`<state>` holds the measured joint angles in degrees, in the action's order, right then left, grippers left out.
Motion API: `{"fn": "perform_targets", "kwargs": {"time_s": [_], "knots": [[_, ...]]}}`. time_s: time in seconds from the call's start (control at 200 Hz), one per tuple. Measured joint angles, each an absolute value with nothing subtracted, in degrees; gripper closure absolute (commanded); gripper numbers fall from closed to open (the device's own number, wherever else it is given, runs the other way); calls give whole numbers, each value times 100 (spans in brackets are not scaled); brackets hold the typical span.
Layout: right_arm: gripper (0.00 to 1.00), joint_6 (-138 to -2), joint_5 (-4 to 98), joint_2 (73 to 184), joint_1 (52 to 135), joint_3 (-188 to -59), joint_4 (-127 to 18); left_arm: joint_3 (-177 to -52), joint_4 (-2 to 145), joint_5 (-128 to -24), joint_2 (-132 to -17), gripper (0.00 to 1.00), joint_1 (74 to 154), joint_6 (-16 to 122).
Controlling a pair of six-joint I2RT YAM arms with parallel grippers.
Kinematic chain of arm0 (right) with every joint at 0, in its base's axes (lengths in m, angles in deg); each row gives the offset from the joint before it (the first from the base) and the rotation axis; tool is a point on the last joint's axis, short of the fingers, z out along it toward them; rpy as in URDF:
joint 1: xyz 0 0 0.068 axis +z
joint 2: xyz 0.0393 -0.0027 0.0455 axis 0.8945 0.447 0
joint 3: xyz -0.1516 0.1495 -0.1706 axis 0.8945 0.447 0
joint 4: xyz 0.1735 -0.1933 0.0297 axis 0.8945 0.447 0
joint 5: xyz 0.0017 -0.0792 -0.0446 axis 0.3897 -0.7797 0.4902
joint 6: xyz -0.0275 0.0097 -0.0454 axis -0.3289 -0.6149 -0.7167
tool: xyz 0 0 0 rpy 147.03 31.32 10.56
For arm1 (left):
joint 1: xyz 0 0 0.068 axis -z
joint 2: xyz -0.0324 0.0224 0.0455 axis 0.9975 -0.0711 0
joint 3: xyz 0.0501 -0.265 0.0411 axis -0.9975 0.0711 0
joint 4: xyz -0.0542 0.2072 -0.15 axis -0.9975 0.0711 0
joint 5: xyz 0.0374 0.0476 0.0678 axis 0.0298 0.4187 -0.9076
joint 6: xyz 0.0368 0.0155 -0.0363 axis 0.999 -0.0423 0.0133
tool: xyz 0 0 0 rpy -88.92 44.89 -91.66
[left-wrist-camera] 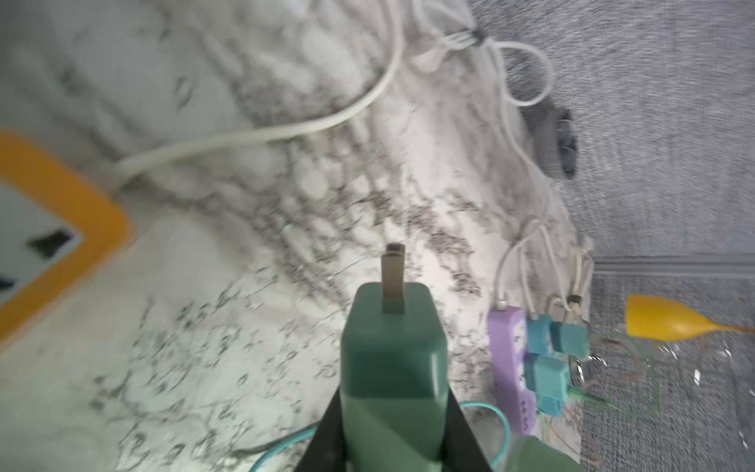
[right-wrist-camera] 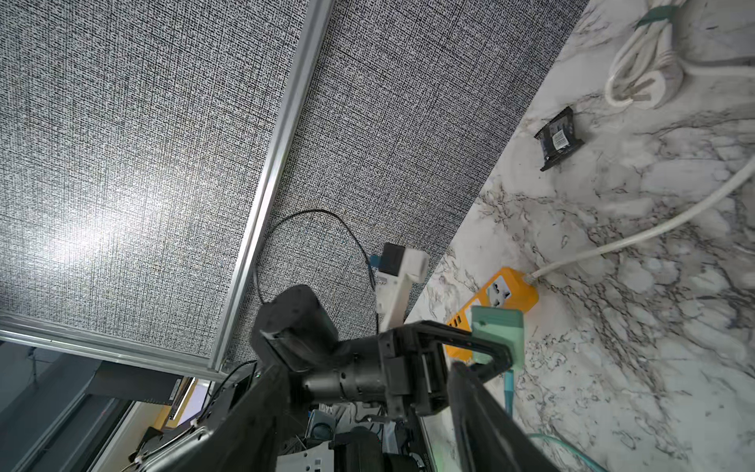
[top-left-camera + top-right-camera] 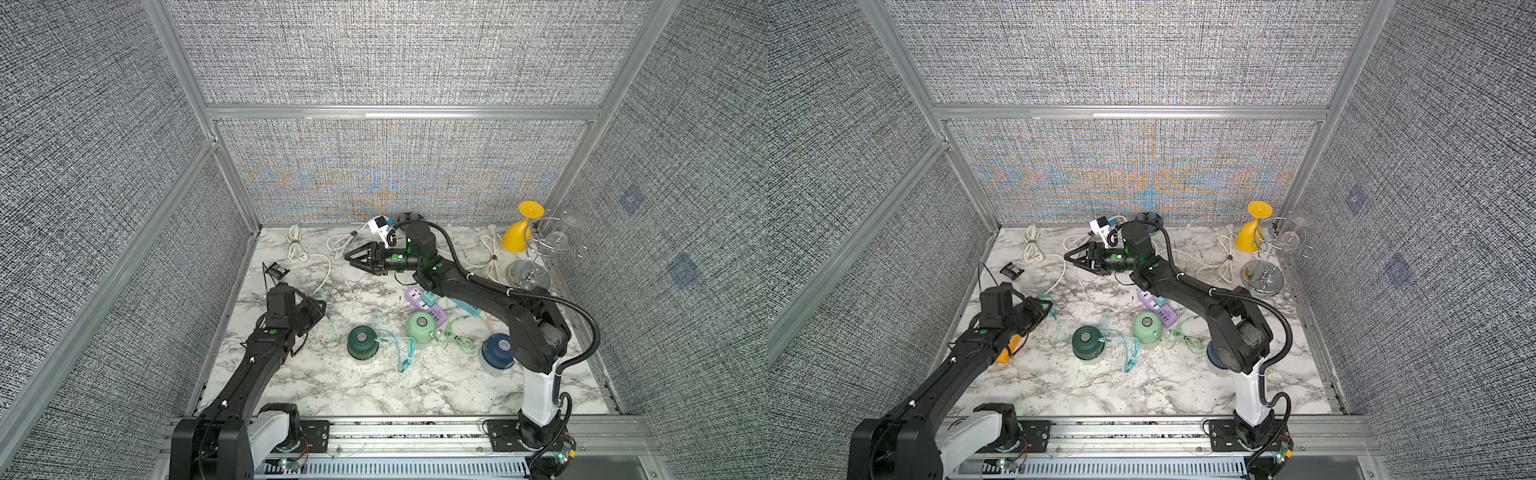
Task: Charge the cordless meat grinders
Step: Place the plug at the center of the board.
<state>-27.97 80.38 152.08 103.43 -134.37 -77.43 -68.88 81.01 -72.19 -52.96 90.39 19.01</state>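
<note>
Left gripper (image 1: 392, 392) is clamped on a green block-shaped plastic charger plug (image 1: 388, 351), its metal prong pointing forward, low over the marble-patterned bench (image 3: 332, 386). The orange rectangular power strip (image 2: 510, 292) lies just beside it. I see the dark green dome-shaped grinder (image 3: 362, 341) at its 4 o'clock. The mint green grinder (image 3: 420, 328) sits at that one's 2 o'clock, just beside a purple power strip (image 3: 419, 301). The navy blue grinder (image 3: 500, 351) stands at the mint one's 4 o'clock. At the bench's 12 o'clock the right gripper (image 3: 347, 255) hovers, jaws apart and empty.
</note>
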Motion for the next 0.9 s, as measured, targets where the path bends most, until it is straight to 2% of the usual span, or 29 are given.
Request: {"fn": "perform_targets", "kwargs": {"time_s": [0.125,0.295,0.45,0.525,0.57,0.901], "knots": [[35,-3066,8034,15105,10343,-13354,-7459,-6319,7762,-7501,-5482,100,9048,1471],[35,-3252,8032,15061,10313,-13312,-7319,-5799,7318,-7840,-5482,88,9072,920],[35,-3289,8034,15061,10287,-13312,-7314,-5659,7028,-7966,-5541,64,9072,660],[35,-3289,8036,15061,10287,-13312,-7314,-5659,6951,-8021,-5600,47,9072,590],[35,-3291,8036,15061,10287,-13312,-7314,-5685,6872,-8045,-5615,41,9074,520],[36,-3331,8040,14981,10280,-13238,-7312,-5775,6798,-8161,-5687,39,8947,505]]}}
